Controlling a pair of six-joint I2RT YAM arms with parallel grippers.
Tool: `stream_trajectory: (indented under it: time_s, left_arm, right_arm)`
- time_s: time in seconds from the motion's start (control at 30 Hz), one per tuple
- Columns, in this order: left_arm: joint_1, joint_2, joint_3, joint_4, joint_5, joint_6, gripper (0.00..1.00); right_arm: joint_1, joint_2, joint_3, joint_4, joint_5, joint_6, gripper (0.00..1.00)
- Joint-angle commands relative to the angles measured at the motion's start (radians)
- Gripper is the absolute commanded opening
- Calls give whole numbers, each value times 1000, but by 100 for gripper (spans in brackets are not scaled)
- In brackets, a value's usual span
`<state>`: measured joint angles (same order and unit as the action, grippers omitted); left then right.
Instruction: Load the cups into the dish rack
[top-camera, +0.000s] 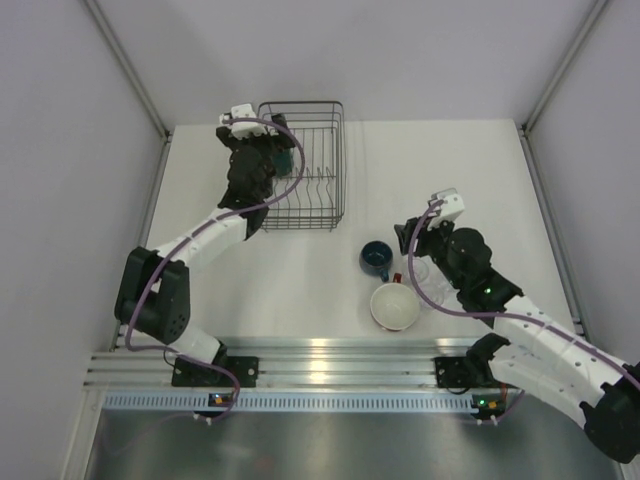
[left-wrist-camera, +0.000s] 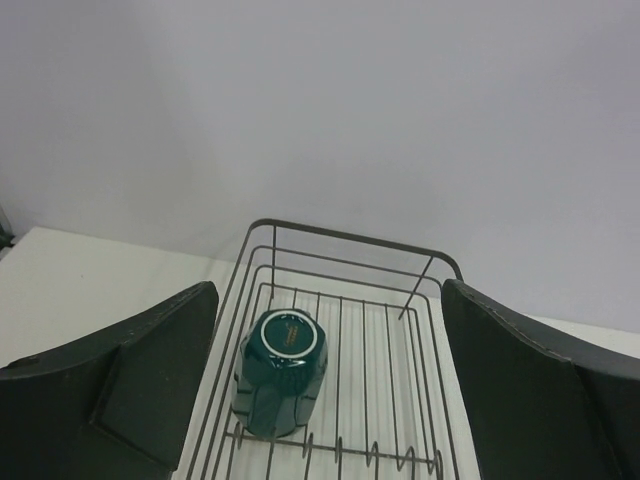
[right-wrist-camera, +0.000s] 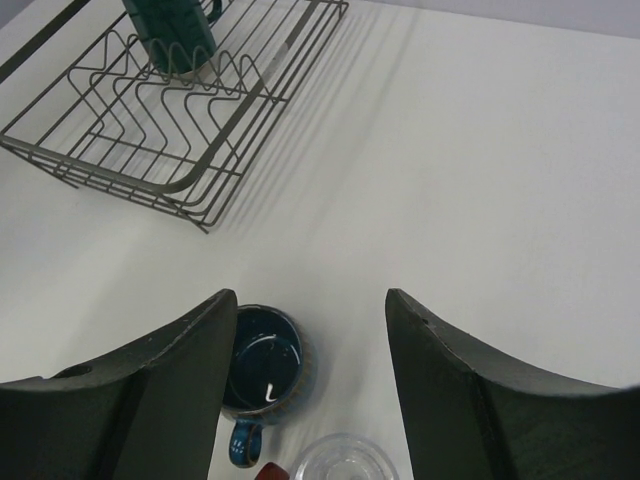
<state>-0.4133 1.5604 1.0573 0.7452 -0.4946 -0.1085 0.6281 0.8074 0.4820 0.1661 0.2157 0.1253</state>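
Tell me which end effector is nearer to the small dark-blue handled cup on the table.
Right. The right end effector hangs close over the small dark-blue handled cup; the left end effector is far away, over the dark metal wire dish rack.

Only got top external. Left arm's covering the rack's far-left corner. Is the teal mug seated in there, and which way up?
Observer: Yes. The left wrist view shows the teal mug inside the dish rack, upside down with its base ring facing up.
Operator: Right gripper lined up on the blue cup?
Observer: Not centred. In the right wrist view the dark-blue cup stands upright on the table, off toward the finger on the image's left of the open right gripper.
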Motion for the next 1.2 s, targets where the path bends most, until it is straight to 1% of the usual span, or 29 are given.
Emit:
stream_trajectory:
  time_s: [0.0,0.07,0.1,0.17,0.2,0.23,0.3,0.33,0.37,0.47,0.53,0.6,0.67,0.77,0.8,0.87,0.9,0.97,1.0,1.07,1.1,1.17]
  left_arm:
    - [-13,-71,-16,-81,50,-88,99]
    - [-27,-91,-17,-142,76,-92,99]
    - [-33,-97,-14,-170,77,-92,99]
    - [-48,-115,-17,-224,80,-95,99]
    - [-53,-123,-22,-234,83,-97,99]
    - [-61,-129,-28,-244,88,-106,99]
    - [-64,-151,-43,-271,93,-115,99]
    - [-67,-160,-46,-279,94,-126,99]
    - [-70,-174,-57,-291,96,-131,99]
    - [-76,-200,-74,-297,106,-148,99]
    - [-84,-210,-91,-300,102,-148,99]
    - [-87,-229,-109,-306,99,-149,99]
    - [-90,-243,-123,-306,103,-160,99]
    - [-93,-266,-141,-306,111,-174,99]
    - [-94,-278,-145,-306,113,-174,99]
    - [-97,-289,-154,-306,114,-174,99]
    - [-97,-295,-157,-310,114,-174,99]
    - [-97,-309,-158,-319,116,-171,99]
    - [-97,-312,-161,-320,116,-171,99]
    - [-99,-326,-169,-325,116,-171,99]
    - [-101,-332,-172,-326,116,-171,99]
    - [-101,-347,-180,-323,111,-172,99]
  right_arm:
    - [15,15,88,-86,-36,7,62]
    - [15,9,104,-131,-44,22,62]
    - [16,3,119,-198,-47,33,61]
    - [16,-22,135,-269,-53,66,61]
    - [15,-33,154,-305,-68,76,60]
    - [16,-57,164,-382,-78,101,60]
    - [21,-82,193,-447,-107,132,60]
    - [22,-100,202,-515,-114,164,59]
    - [27,-105,220,-546,-122,183,58]
    - [65,-125,247,-675,-118,261,55]
    - [126,-163,253,-758,-67,334,55]
    - [188,-203,256,-803,-21,384,55]
    - [219,-224,247,-861,-9,462,54]
    - [277,-249,222,-898,17,563,51]
    - [318,-254,218,-922,49,611,51]
    - [366,-246,213,-950,89,655,51]
    - [413,-228,216,-976,123,695,51]
    - [459,-200,234,-1005,164,734,51]
    - [504,-185,240,-1019,181,753,51]
    - [551,-137,263,-1068,215,815,51]
    - [597,-111,270,-1086,250,856,51]
    - [636,-88,289,-1139,278,898,51]
